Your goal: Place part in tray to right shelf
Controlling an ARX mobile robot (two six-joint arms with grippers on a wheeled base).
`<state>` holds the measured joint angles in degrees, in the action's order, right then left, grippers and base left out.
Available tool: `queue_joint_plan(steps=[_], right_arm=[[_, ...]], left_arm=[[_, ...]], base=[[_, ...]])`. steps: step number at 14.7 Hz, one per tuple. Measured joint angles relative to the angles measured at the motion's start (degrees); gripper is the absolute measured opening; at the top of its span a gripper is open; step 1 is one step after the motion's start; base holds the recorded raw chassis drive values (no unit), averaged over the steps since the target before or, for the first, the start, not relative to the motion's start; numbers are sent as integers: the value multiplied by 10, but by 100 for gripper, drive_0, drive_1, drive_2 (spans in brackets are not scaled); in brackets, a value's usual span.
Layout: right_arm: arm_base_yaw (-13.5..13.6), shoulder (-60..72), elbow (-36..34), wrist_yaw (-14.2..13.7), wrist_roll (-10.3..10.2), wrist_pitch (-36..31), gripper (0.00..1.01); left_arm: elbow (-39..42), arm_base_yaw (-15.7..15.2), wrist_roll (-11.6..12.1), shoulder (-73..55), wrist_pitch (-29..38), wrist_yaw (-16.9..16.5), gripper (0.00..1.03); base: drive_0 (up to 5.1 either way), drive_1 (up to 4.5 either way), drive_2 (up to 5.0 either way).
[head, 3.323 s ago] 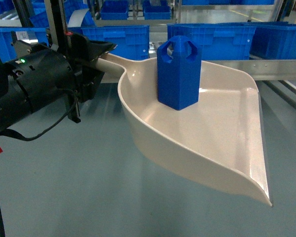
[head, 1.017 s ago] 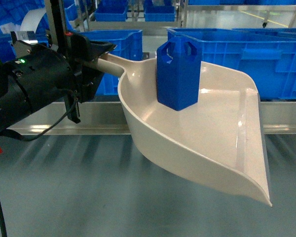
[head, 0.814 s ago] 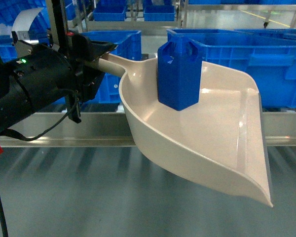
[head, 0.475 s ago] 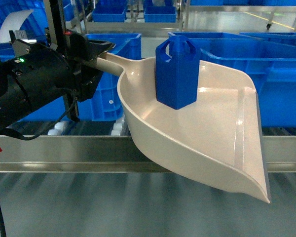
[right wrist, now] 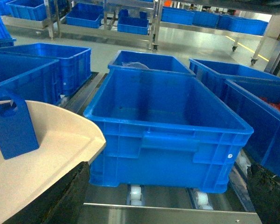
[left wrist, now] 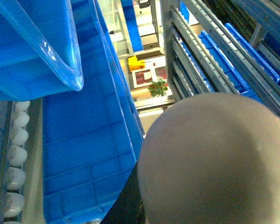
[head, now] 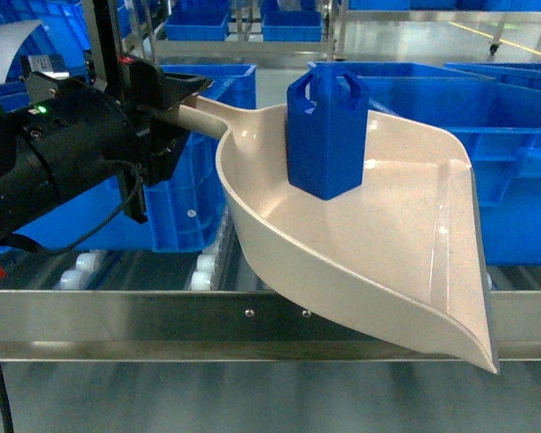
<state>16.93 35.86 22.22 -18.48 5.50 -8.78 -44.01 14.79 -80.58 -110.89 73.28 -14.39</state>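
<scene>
The beige tray [head: 388,244] hangs in front of me, its handle running left into my left gripper [head: 174,101], which is shut on it. The blue part [head: 326,135] stands upright at the back of the tray. The tray's lip reaches over the flat metal front rail [head: 162,325] of the right shelf. The lower right of the left wrist view is filled by the tray's blurred beige surface [left wrist: 214,158]. My right gripper [right wrist: 168,200] is open and holds nothing; it faces a blue crate [right wrist: 168,121], with the tray [right wrist: 46,154] and the part [right wrist: 11,123] to its left.
Large blue crates [head: 487,153] sit on white rollers [head: 203,271] behind the rail, and one more [head: 198,162] stands behind the handle. A steel upright [head: 104,45] rises at the left. Further racks with crates [right wrist: 135,21] stand across the aisle.
The shelf has come closer: its rail has dropped low in the head view, the rollers now show and the crates look larger. The tray, the part and the left gripper keep their places in view.
</scene>
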Motion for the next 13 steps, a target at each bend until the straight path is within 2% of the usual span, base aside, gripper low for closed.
queue_joint_plan(steps=[13], right_arm=[[0,0,0,0,0,0,98]], left_arm=[[0,0,0,0,0,0,14]], base=[[0,0,0]])
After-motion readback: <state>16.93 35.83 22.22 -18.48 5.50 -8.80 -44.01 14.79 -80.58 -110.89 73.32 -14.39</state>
